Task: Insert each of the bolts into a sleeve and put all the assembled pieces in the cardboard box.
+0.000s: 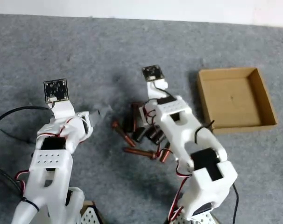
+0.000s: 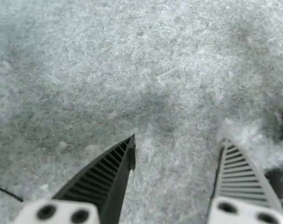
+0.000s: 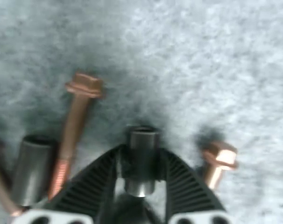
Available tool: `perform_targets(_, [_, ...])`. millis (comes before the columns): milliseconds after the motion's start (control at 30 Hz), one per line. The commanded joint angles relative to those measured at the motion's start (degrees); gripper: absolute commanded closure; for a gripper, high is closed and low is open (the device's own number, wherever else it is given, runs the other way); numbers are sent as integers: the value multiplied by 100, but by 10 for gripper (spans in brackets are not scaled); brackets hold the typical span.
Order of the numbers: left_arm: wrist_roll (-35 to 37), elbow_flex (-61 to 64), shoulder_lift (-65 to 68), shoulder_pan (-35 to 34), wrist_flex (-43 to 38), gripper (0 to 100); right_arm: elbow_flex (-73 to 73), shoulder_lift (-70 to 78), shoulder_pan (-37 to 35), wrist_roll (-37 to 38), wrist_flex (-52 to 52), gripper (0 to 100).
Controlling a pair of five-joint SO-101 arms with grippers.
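Copper bolts (image 1: 124,134): loose on grey table (image 1: 48,51), ready for pairing.
Black sleeve (image 3: 141,156): gripped in right jaws, bore outward for a bolt.
Left jaws: spread, holding nothing.
Cardboard box (image 1: 268,106): nothing inside yet.

The left arm (image 1: 50,161) is stretched forward, and the left tool (image 2: 178,140) is held low over the worktop (image 2: 132,56) with its jaws spread wide apart. The right arm (image 1: 197,149) is bent forward beside it; the right tool (image 3: 141,153) is pointed down and clamped on a dark sleeve (image 3: 142,135).
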Motion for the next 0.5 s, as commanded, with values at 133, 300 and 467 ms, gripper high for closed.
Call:
perform_targets(133, [35, -40, 13, -31, -79, 733, -171, -92, 75, 123, -22, 995])
perform_targets(300, [35, -40, 13, -40, -79, 733, 312, -734, 75, 132, -189, 995])
perform_targets(467, [35, -40, 13, -40, -79, 733, 1974, -2237, 75, 141, -1367, 995])
